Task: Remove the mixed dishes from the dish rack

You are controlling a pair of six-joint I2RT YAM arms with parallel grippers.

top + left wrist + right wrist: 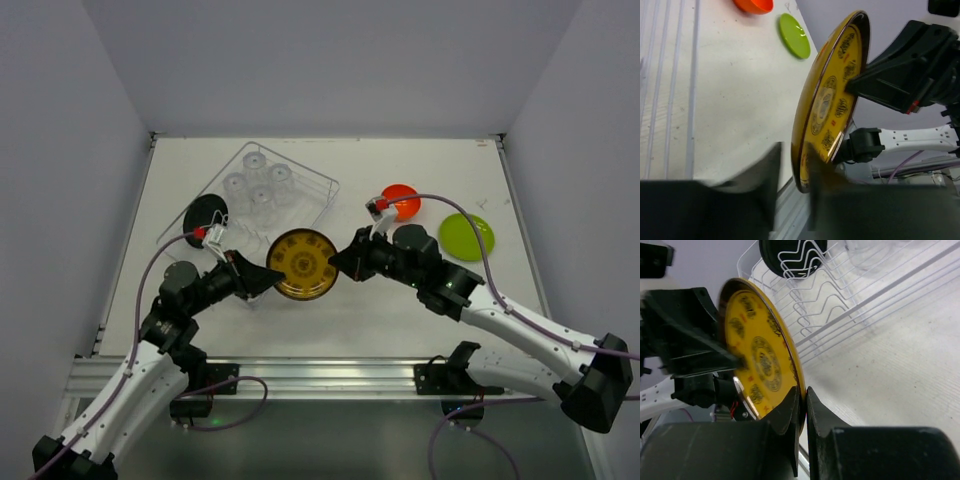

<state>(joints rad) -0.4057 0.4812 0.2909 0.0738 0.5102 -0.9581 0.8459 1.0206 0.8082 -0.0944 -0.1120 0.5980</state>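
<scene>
A yellow patterned plate (302, 264) is held tilted, face up, above the table, in front of the dish rack (300, 165). My right gripper (338, 262) is shut on its right rim, and the pinch shows in the right wrist view (802, 392). My left gripper (262, 275) straddles the plate's left rim with its jaws apart (794, 150); one finger is next to the plate (827, 100) and the other stands off it. Several clear tumblers (258, 190) stand in the rack. A black plate (205, 215) leans at the rack's left side.
An orange bowl (402, 200) and a yellow-green plate (466, 236) lie on the table to the right, beyond my right arm. The rack's wire tines (840, 305) are just behind the held plate. The table's near edge and rail run well in front of the grippers.
</scene>
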